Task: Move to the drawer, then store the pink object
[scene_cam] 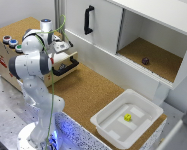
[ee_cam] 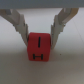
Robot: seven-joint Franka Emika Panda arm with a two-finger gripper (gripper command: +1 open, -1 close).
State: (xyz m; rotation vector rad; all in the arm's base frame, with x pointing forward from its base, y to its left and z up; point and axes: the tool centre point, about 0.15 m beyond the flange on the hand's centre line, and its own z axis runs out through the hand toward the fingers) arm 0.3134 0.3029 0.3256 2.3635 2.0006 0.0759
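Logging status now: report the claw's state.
Claw: fingers closed on either side of the pink block, gripping it.

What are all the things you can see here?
pink cube: one, pink-red with black marks, between the gripper's fingers
drawer: one, light wood with black handle, in the low box
buttons: three, mixed colours, on top of the box
cupboard door: one, white with black handle, at the back
dark object: one, dark, on the open cupboard shelf
tub: one, white, on the cork table
yellow object: one, yellow, inside the tub
robot arm: one, white, by the drawer
gripper: one, pale, around the cube
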